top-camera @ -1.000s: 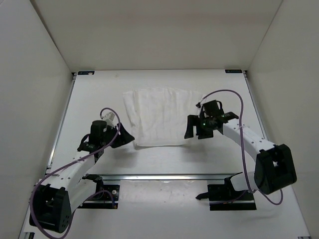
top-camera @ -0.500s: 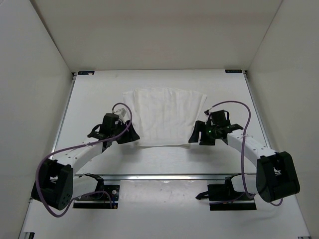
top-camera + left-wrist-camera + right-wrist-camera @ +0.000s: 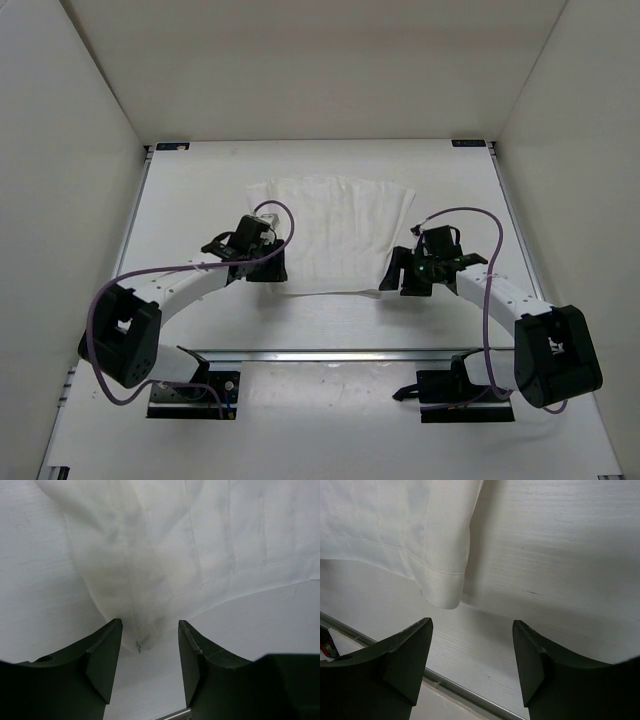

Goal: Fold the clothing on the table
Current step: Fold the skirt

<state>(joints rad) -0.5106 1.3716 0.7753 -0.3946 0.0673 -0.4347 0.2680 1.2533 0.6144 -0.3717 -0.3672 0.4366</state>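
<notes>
The clothing [image 3: 335, 230], a thin white creased piece, lies flat on the table [image 3: 195, 200] in the top view. My left gripper [image 3: 270, 268] is at its near left corner, open. In the left wrist view that corner [image 3: 142, 630] reaches just between the two dark fingertips [image 3: 107, 645], with no grip on it. My right gripper [image 3: 396, 276] is at the near right corner, open. In the right wrist view the hemmed corner [image 3: 440, 592] lies just ahead of the gap [image 3: 472, 623], toward the left finger [image 3: 412, 647], and nothing is between the jaws.
A metal rail [image 3: 330, 354] runs across the table near the arm bases and shows below the right fingers [image 3: 460, 690]. White walls enclose the table on the left, right and far sides. Purple cables loop over both arms.
My left gripper has swung right to the clothing's near left corner. My right gripper has dropped toward the near right corner. Both sets of jaws have narrowed slightly.
</notes>
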